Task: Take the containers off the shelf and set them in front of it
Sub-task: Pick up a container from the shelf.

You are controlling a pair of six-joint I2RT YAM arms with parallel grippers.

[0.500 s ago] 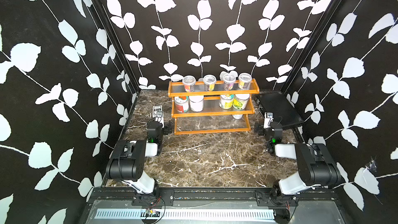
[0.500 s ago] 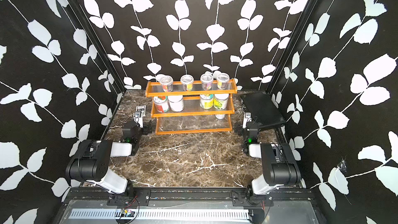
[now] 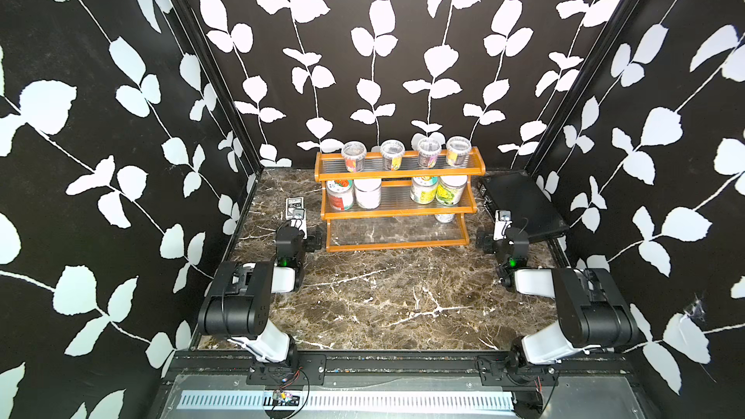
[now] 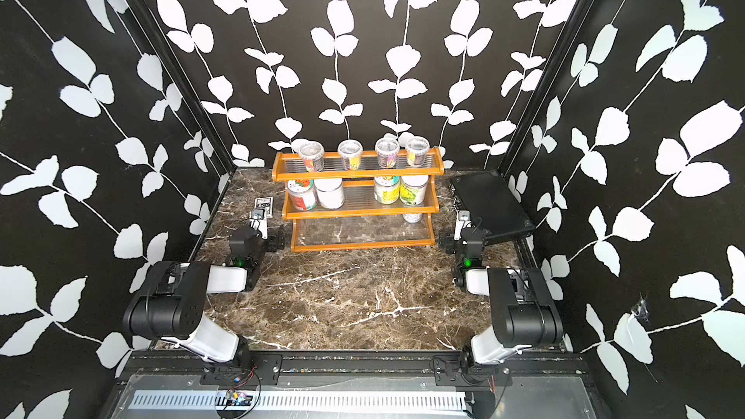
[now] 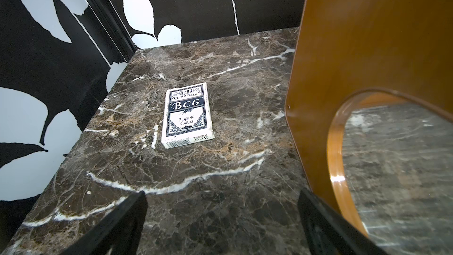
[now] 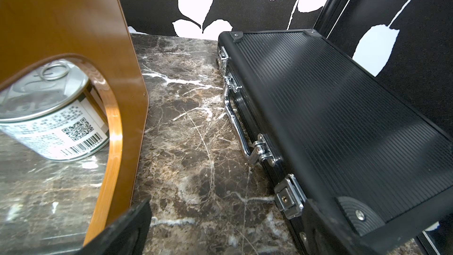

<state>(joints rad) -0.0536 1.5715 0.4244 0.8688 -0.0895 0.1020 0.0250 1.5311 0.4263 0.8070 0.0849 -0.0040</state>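
Left of the shelf (image 3: 399, 211), our left tool (image 5: 220, 199) sits low, wide open and empty. On the shelf stand cups (image 3: 391, 153) on top, jars (image 3: 367, 193) in the middle and a can (image 6: 46, 111) at the bottom right end. Right of the shelf, our right tool (image 6: 226, 204) gapes empty too. We judge they flank it so each reaches its half.

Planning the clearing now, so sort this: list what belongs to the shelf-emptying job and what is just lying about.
Job: shelf; four lidded cups, top tier; four jars, middle tier; tin can, bottom tier.
Lying about: playing-card box, beside the shelf; black case, at its other side.
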